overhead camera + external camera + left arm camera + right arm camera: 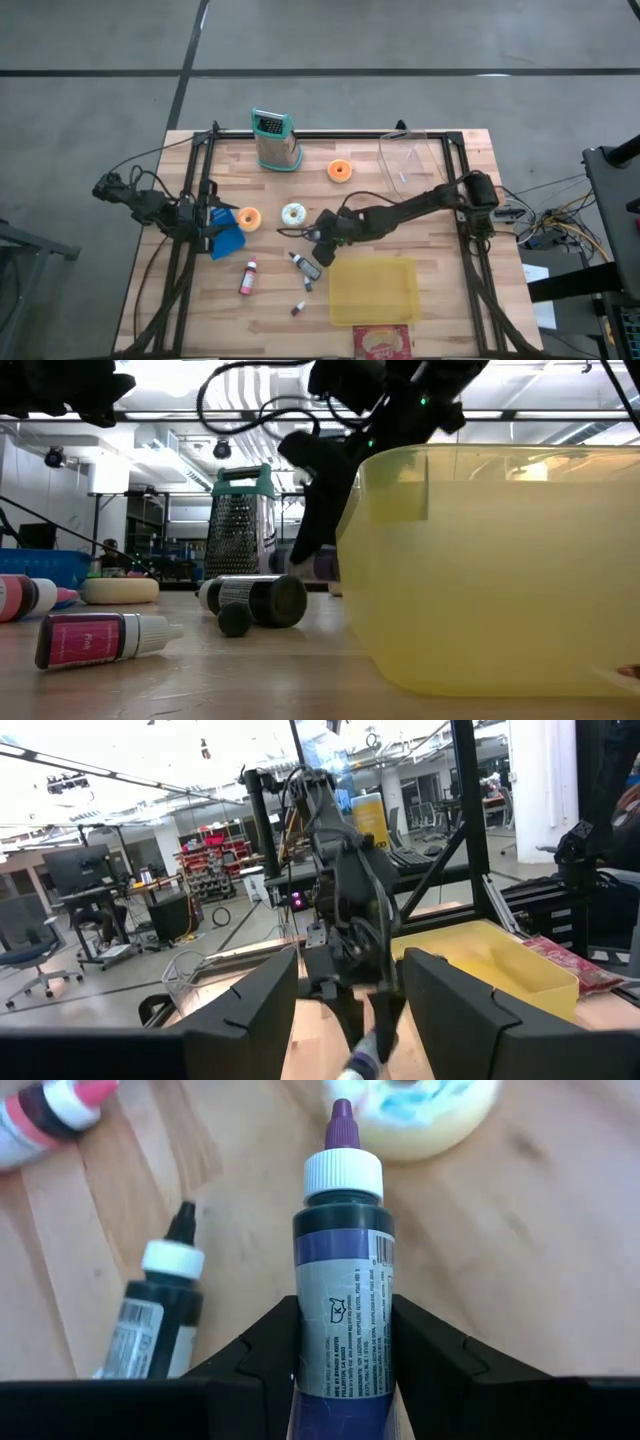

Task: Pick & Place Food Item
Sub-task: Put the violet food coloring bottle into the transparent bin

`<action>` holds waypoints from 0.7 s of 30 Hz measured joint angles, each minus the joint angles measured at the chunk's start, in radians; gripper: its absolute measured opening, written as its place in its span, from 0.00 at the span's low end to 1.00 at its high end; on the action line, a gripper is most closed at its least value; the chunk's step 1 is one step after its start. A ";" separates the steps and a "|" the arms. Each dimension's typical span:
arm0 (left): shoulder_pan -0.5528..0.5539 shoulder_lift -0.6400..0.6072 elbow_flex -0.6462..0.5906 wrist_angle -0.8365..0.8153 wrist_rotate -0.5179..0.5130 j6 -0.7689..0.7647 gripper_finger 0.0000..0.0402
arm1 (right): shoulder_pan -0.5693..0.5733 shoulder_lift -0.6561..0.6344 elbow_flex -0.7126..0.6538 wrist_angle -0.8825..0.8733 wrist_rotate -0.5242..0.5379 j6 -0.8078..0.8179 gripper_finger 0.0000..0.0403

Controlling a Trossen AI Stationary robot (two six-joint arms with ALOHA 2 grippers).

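While clamped in right hand [340, 1370] | purple-tipped bottle [340, 1290], white cap

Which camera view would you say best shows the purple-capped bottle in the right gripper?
The right wrist view: the purple-capped bottle fills it, clamped by the right gripper. The left wrist and low views show part of it; the high view mostly hides it.

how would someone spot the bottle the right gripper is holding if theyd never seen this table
Start at the yellow bin at the near edge of the table; the right gripper hangs just past its left corner, beside the white frosted donut. Shut between its fingers is the dark bottle, with a white collar and a purple tip. The bottle beside it has a black tip, and the other is pink.
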State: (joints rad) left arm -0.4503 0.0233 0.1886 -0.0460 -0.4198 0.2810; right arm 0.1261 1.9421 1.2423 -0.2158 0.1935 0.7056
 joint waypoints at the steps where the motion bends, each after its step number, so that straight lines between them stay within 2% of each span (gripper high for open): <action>1: 0.000 0.000 0.000 0.000 0.000 0.000 0.47 | 0.000 -0.013 0.000 -0.010 0.013 0.001 0.33; 10: 0.000 0.000 0.000 0.000 0.000 0.000 0.47 | -0.012 -0.131 0.001 -0.132 0.076 -0.007 0.33; 16: 0.000 0.002 0.000 0.000 0.000 0.000 0.47 | -0.046 -0.216 0.009 -0.319 0.130 0.006 0.33; 21: 0.000 0.003 0.000 0.000 0.000 0.000 0.47 | -0.086 -0.300 0.008 -0.497 0.191 0.092 0.33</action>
State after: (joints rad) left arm -0.4507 0.0260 0.1883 -0.0462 -0.4202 0.2810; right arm 0.0403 1.6425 1.2503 -0.7130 0.3841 0.7973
